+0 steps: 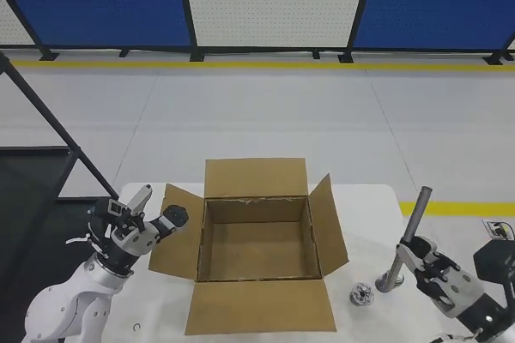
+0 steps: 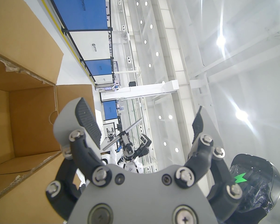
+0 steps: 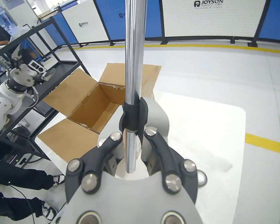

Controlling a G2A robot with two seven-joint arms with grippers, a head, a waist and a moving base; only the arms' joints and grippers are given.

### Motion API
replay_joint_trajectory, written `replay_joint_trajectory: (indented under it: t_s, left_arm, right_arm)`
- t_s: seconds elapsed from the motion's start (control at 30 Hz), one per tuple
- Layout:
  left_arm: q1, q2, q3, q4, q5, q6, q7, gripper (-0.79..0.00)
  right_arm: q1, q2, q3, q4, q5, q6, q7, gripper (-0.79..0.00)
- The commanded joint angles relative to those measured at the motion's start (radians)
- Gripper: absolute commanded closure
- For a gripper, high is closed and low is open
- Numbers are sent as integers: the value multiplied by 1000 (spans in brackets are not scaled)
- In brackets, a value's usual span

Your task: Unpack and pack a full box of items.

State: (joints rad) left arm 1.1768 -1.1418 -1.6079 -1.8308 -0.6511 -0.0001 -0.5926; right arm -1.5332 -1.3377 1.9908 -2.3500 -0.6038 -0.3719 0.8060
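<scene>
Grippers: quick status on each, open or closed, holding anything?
Left gripper: open, holding nothing.
Right gripper: closed on the metal rod.

One box is counted. One rod and one ring are seen. One table and one rack are noted.

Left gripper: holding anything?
No, the left gripper stands wide open, with nothing in the gap.
</scene>
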Motion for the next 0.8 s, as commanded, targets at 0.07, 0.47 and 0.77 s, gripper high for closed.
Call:
replay_joint_trajectory:
  t_s: [0.07, 0.47, 0.77]
  left_arm:
    - [0, 0, 0, 0, 0, 0, 0, -785]
    - [0, 0, 0, 0, 0, 0, 0, -785]
    - [0, 0, 0, 0, 0, 0, 0, -785]
  right_arm:
    - [-115, -1, 71, 0, 47, 13, -40, 0]
    - [-287, 3, 162, 4, 119, 100, 10, 0]
    - [-287, 3, 162, 4, 119, 100, 10, 0]
